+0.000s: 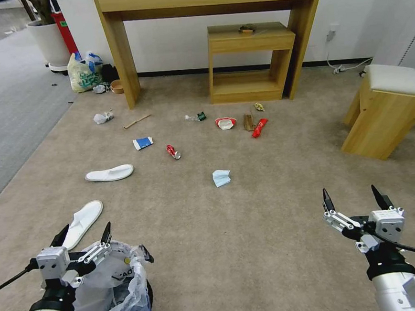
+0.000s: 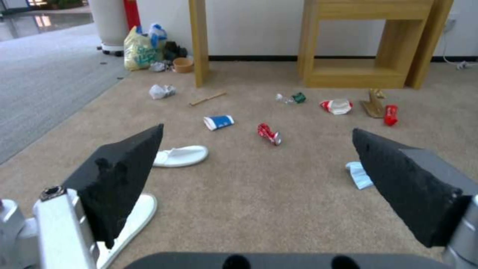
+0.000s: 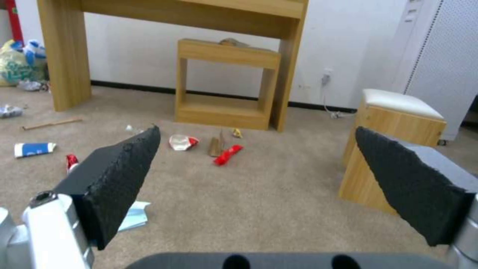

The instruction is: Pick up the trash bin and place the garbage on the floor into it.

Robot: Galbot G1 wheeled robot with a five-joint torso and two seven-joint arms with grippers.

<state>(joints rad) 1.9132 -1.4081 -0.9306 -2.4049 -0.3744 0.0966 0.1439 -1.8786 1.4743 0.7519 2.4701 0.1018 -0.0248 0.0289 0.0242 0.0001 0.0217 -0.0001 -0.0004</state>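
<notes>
Beige carpet: the floor (image 1: 251, 228) carries all the litter; none of it looks gathered yet.
Trash bin: the trash bin (image 1: 115, 297), black with a crinkly whitish liner, stands on the floor just under and beside the left claw (image 1: 85, 233), its bag rim touching that claw's nearer finger.
Left claw: fingers apart, nothing between them; from its wrist camera only bare carpet lies between the black pads (image 2: 124, 175).
Right claw: the right claw (image 1: 352, 199) hovers well apart from the bin, fingers spread, empty.
Done: by my reading nothing; the bin is not lifted.
Left to do: grip and raise the bin, then collect each piece.
Nearest litter: one white slipper (image 1: 83, 222) just ahead of the left claw, a second slipper (image 1: 109, 173) farther on, the pale-blue face mask (image 1: 221, 178) between the two claws and ahead.
Farther litter: paper cup (image 1: 143, 143), crushed red can (image 1: 173, 152), red-white bowl (image 1: 225, 123), red wrapper (image 1: 259, 128), wooden stick (image 1: 137, 121).
Hard to make out: the bin's base is cut off by the frame edge, and the bag hides whatever is inside.
</notes>
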